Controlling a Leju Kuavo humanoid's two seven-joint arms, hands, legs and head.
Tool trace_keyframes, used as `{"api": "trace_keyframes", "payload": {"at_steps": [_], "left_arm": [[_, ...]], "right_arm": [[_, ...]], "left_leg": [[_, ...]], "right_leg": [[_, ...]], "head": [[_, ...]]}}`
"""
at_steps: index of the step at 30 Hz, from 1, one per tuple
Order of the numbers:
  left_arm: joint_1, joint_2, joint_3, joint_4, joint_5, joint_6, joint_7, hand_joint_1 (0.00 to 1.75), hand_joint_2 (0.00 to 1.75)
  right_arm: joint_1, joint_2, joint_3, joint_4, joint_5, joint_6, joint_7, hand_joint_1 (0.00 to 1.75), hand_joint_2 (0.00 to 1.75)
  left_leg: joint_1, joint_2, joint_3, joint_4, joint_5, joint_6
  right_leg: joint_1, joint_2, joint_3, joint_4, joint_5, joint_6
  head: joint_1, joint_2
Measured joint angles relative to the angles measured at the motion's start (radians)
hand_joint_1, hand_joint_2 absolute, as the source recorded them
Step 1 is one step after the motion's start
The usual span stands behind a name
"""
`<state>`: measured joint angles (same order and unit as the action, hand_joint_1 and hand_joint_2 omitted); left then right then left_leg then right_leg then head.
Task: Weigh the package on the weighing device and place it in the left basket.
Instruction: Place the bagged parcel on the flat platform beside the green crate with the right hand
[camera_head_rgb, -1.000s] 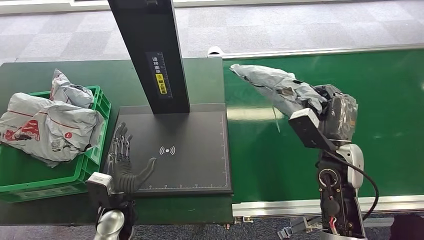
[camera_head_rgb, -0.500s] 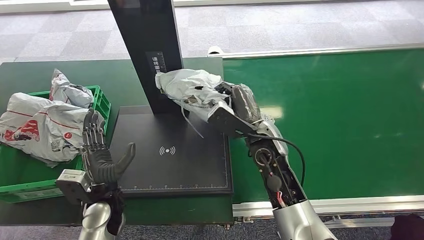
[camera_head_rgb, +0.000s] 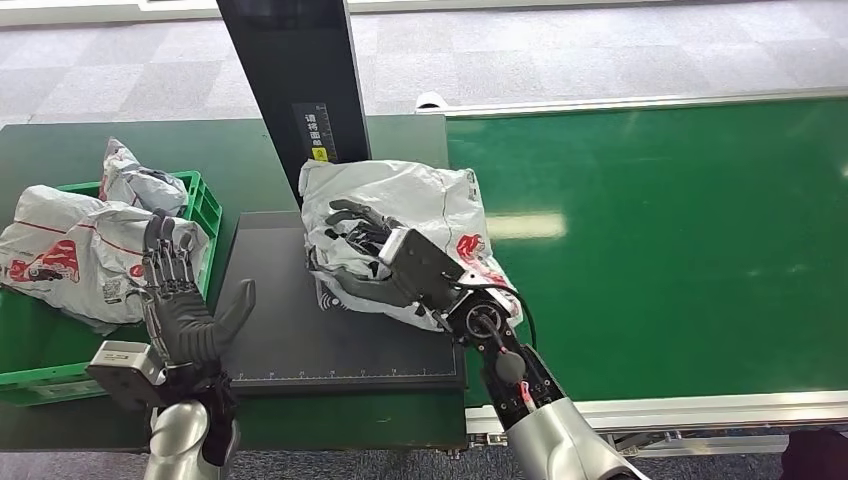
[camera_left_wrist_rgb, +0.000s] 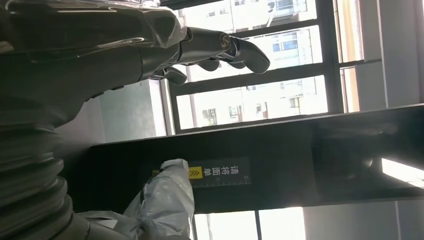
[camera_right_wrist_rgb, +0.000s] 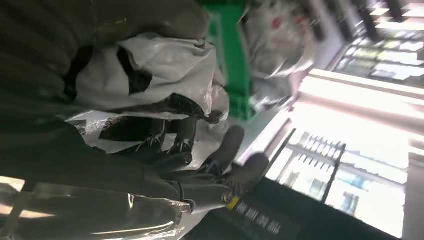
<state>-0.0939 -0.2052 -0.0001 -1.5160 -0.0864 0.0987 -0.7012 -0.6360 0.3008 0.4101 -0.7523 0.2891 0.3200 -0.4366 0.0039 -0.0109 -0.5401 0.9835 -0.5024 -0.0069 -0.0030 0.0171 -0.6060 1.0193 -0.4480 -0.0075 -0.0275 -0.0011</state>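
Bright green conveyor belt with silver metal edge rails runs along the right side. Dark green tabletop spreads beneath the left half. Grey tiled floor lies beyond both. In the left wrist view, tall windows with dark frames show pale buildings outside.
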Motion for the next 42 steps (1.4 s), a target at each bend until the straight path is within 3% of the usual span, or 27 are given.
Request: {"api": "trace_keyframes", "payload": {"at_steps": [3,7,13,19,26,33,38,42], "left_arm": [[-0.005,0.0,0.001,0.005,-0.014,-0.001,0.001,0.0,1.75],[-0.009,0.0,0.002,0.004,-0.063,-0.006,0.025,0.0,1.75],[-0.026,0.008,-0.018,-0.013,-0.209,-0.046,0.101,0.0,1.75],[-0.076,0.035,-0.115,0.04,-0.544,-0.03,0.219,0.0,1.75],[-0.241,0.063,-0.273,0.33,-0.864,-0.008,0.336,0.0,1.75],[-0.408,0.072,-0.37,0.707,-0.954,-0.031,0.373,0.0,1.75],[-0.501,0.073,-0.426,0.871,-1.0,-0.021,0.378,0.0,1.75],[-0.545,0.071,-0.465,0.94,-1.031,-0.04,0.387,1.71,1.75]], "right_arm": [[-0.001,-0.001,-0.036,0.014,-0.13,0.134,-0.048,0.0,1.75],[0.002,-0.01,-0.067,0.0,-0.253,0.2,-0.062,0.0,1.75],[0.039,-0.057,-0.076,-0.141,-0.37,0.141,-0.043,0.0,1.75],[0.138,-0.132,-0.099,-0.334,-0.397,0.062,-0.066,0.0,1.75],[0.242,-0.184,-0.157,-0.482,-0.396,0.022,-0.071,0.0,1.75],[0.309,-0.197,-0.193,-0.499,-0.397,0.046,-0.077,0.0,1.75],[0.354,-0.197,-0.204,-0.492,-0.397,0.055,-0.077,0.0,1.75],[0.38,-0.196,-0.22,-0.485,-0.397,0.055,-0.078,0.0,1.75]], "left_leg": [[0.0,0.0,0.0,0.0,0.0,0.0],[0.0,0.0,0.0,0.0,0.0,0.0],[0.0,0.0,0.0,0.0,0.0,0.0],[-0.001,-0.001,0.0,0.001,0.0,0.0],[-0.001,-0.001,0.0,0.001,0.0,0.0],[0.0,-0.001,0.0,0.001,0.0,0.0],[-0.001,-0.001,0.001,0.0,0.0,0.0],[-0.001,-0.002,0.005,0.0,-0.001,0.001]], "right_leg": [[0.0,0.0,0.0,0.0,0.0,0.0],[0.0,0.0,0.0,0.0,0.0,0.0],[0.0,0.0,0.0,0.0,0.0,0.0],[-0.001,-0.001,-0.001,-0.001,0.0,0.0],[-0.001,-0.001,0.0,-0.001,0.0,0.0],[0.0,-0.001,0.0,0.0,0.001,0.0],[-0.001,-0.001,0.002,0.0,0.0,0.0],[-0.001,-0.003,0.007,-0.001,0.0,0.001]], "head": [[0.0,0.0],[0.0,0.0],[0.0,0.0],[0.0,0.0],[0.0,0.0],[0.0,0.0],[0.0,0.0],[0.0,0.0]]}}
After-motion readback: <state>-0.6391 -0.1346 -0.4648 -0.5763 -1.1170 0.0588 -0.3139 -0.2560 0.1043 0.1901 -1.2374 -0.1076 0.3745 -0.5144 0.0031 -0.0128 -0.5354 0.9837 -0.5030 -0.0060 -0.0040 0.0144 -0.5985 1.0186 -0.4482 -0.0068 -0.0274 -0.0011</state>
